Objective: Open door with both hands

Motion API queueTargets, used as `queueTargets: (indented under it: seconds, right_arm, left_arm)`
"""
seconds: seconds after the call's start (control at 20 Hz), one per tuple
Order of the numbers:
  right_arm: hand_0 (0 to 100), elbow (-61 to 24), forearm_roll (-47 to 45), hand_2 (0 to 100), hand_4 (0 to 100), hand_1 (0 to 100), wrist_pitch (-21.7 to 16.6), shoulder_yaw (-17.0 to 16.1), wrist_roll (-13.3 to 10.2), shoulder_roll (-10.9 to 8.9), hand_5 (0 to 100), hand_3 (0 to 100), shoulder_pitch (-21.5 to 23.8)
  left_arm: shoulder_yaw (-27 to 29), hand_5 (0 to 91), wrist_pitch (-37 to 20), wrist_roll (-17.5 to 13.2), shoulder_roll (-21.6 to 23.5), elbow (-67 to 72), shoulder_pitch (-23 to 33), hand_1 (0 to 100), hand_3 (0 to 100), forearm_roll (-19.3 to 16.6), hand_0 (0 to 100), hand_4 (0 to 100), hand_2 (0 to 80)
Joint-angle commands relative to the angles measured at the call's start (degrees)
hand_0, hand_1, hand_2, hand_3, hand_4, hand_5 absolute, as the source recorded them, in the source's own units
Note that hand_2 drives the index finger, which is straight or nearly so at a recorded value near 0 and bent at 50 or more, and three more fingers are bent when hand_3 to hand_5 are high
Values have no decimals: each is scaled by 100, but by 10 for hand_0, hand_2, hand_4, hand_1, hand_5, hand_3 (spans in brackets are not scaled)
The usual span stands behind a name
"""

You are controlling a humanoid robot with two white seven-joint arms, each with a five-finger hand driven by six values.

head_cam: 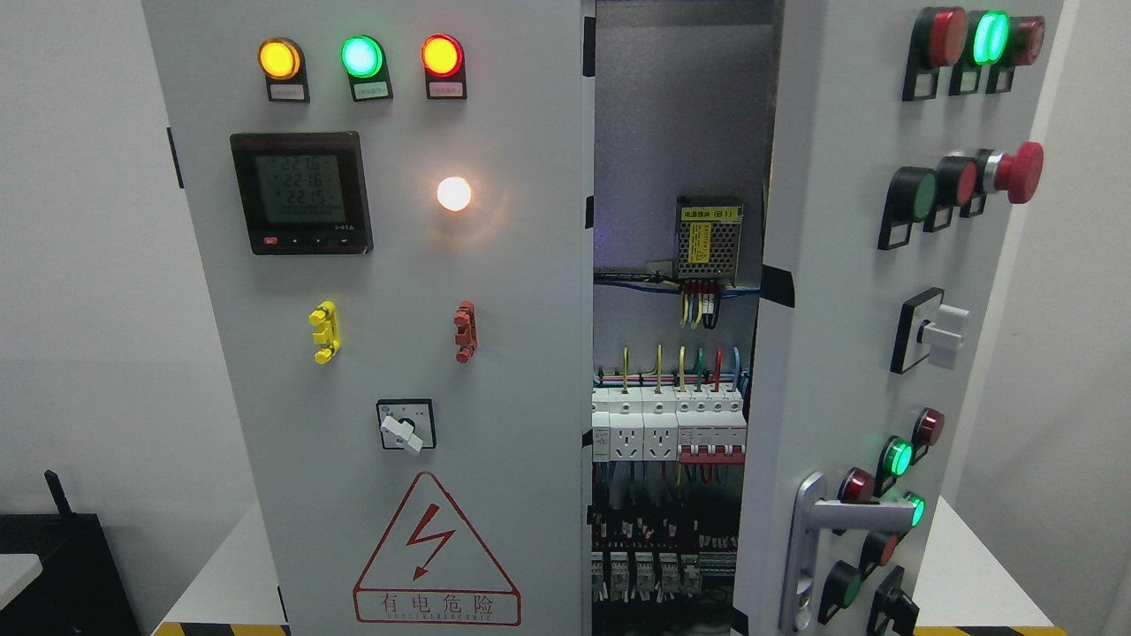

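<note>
Your cabinet's right door (848,353) stands swung partly open, breakers (671,424) exposed; left door (398,353) remains shut. Neither hand shows, so fingers can't be judged.

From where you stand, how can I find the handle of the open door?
Look at the right door of the grey electrical cabinet, which stands swung open. Go down its left edge to the bottom. The silver lever handle sits there beside round red and green buttons; it is the only long metal bar.
</note>
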Motion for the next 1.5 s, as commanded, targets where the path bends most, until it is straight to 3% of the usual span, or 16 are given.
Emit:
queueTargets:
  seconds: [0.0, 1.0, 1.15, 1.25, 1.35, 1.45]
  right_arm:
    - [380, 0, -62, 0, 0, 0, -5, 0, 1, 0, 0, 0, 0]
    - [381, 0, -70, 0, 0, 0, -5, 0, 1, 0, 0, 0, 0]
    - [381, 0, -70, 0, 0, 0, -5, 0, 1, 0, 0, 0, 0]
    - [381, 0, -62, 0, 0, 0, 3, 0, 1, 0, 0, 0, 0]
    - [381, 0, -70, 0, 0, 0, 3, 0, 1, 0, 0, 0, 0]
    - [381, 0, -62, 0, 0, 0, 3, 0, 1, 0, 0, 0, 0]
  left_arm:
    - [0, 0, 0, 4, -192, 0, 2, 0, 0, 0, 0, 0, 0]
    - [-79, 0, -17, -14, -113, -218, 99, 0, 0, -26, 0, 0, 0]
    - [-158, 0, -26, -58, 53, -1725, 896, 0, 0, 17, 0, 0, 0]
    - [-71, 0, -17, -259, 605, -3279, 1555, 0, 0, 79, 0, 0, 0]
    - [26, 0, -17, -566, 940, -5079, 2249, 0, 0, 481, 0, 0, 0]
    - [499, 0, -9, -638, 1291, -6698, 2865, 0, 0, 973, 0, 0, 0]
